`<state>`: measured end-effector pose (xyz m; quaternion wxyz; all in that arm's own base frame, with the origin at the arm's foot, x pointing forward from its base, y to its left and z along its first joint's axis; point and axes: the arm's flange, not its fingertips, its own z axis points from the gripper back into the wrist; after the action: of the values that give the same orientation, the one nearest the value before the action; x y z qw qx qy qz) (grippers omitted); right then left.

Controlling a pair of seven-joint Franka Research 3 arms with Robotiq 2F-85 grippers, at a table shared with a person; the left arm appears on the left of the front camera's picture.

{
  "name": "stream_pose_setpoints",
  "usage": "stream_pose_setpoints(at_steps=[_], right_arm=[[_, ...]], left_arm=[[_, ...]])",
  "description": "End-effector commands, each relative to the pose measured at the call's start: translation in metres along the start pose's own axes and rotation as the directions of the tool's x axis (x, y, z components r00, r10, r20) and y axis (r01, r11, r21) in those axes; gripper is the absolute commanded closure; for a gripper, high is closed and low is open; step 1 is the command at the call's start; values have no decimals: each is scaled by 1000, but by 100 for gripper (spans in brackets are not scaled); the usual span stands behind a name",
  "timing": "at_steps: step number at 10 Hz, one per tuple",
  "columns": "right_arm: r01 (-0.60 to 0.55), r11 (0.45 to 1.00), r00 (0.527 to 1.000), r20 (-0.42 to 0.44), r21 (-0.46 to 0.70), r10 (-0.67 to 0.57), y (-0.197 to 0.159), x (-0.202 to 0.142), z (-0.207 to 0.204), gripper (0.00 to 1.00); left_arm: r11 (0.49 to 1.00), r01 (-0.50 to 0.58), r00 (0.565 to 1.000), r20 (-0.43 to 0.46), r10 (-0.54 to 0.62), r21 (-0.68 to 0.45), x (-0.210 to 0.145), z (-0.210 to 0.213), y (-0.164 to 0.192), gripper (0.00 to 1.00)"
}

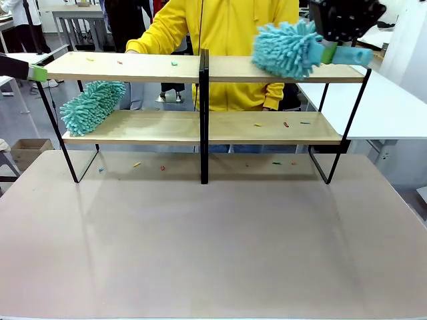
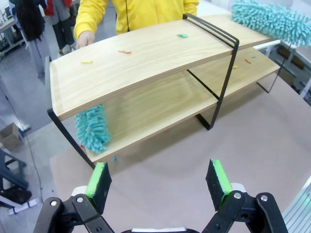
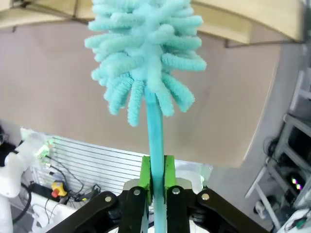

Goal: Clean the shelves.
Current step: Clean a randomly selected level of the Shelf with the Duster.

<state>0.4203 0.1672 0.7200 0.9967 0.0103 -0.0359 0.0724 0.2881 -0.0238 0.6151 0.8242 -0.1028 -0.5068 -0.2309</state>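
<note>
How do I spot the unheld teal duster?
Find the two-tier light-wood rack with black frame. At its lower board's left end lies a fluffy teal microfibre duster. Unlike its twin on the top board, no claw holds it.

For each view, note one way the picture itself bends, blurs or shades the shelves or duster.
Front view: the shelves look straight, with soft shadow beneath on the table. Left wrist view: wide-angle bowing curves their boards. Right wrist view: the close duster looks slightly soft.

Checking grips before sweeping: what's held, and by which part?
The right gripper clamps the teal duster by its handle, below the fluffy head. The left gripper is open, holding nothing.
</note>
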Motion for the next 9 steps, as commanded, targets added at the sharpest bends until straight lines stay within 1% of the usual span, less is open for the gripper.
stream_pose_setpoints(at_steps=[1, 2, 3, 4, 5, 6, 7, 8, 9], right_arm=[[123, 991, 991, -39, -56, -125, -24, -13, -6, 88], [196, 975, 978, -54, -108, -202, -43, -18, -12, 88], [275, 951, 958, -44, -143, -284, -65, -26, -14, 88], [346, 922, 934, -26, -172, -356, -88, -34, -11, 88], [418, 881, 905, 20, -223, -425, -104, -41, -8, 88], [399, 904, 909, 193, -150, -369, -109, -49, -2, 88], [196, 980, 935, 292, 47, -201, -103, -54, 4, 88], [35, 981, 941, 324, 193, -98, -104, -56, 7, 88], [-42, 956, 949, 312, 290, -53, -109, -56, 6, 88]], left_arm=[[1000, 20, 1000, 0, -20, 2, 1, 1, 2, 0], [1000, 20, 1000, 0, -20, 2, 1, 1, 2, 0], [1000, 20, 1000, 0, -20, 2, 1, 1, 2, 0], [1000, 20, 1000, 0, -20, 2, 1, 1, 2, 0], [1000, 20, 1000, 0, -20, 2, 1, 1, 2, 0], [1000, 20, 1000, 0, -20, 2, 1, 1, 2, 0], [1000, 20, 1000, 0, -20, 2, 1, 1, 2, 0], [1000, 20, 1000, 0, -20, 2, 1, 1, 2, 0], [1000, 20, 1000, 0, -20, 2, 1, 1, 2, 0]])
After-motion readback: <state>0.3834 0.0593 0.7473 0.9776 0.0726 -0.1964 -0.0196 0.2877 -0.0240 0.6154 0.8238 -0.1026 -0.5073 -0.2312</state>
